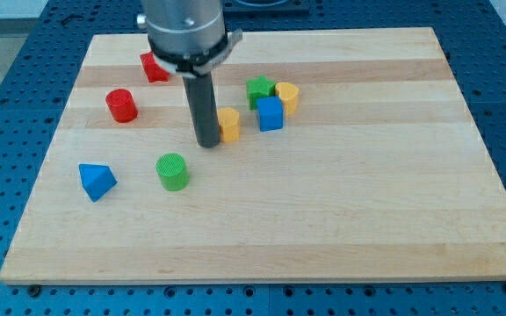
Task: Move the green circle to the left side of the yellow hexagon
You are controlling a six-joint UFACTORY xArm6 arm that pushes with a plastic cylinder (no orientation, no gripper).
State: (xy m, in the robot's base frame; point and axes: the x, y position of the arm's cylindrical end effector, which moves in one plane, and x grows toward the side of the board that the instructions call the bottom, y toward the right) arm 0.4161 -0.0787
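Note:
The green circle (173, 171) stands on the wooden board at the lower left of the middle. The yellow hexagon (229, 125) stands up and to the right of it. My tip (207, 142) is down on the board, right against the hexagon's left side, and up and to the right of the green circle with a gap between them. The rod hides part of the hexagon's left edge.
A blue triangle (97, 181) lies left of the green circle. A red cylinder (121, 105) and a red block (154, 67) are at the upper left. A green star (258, 89), a blue cube (270, 113) and a yellow heart (287, 96) cluster right of the hexagon.

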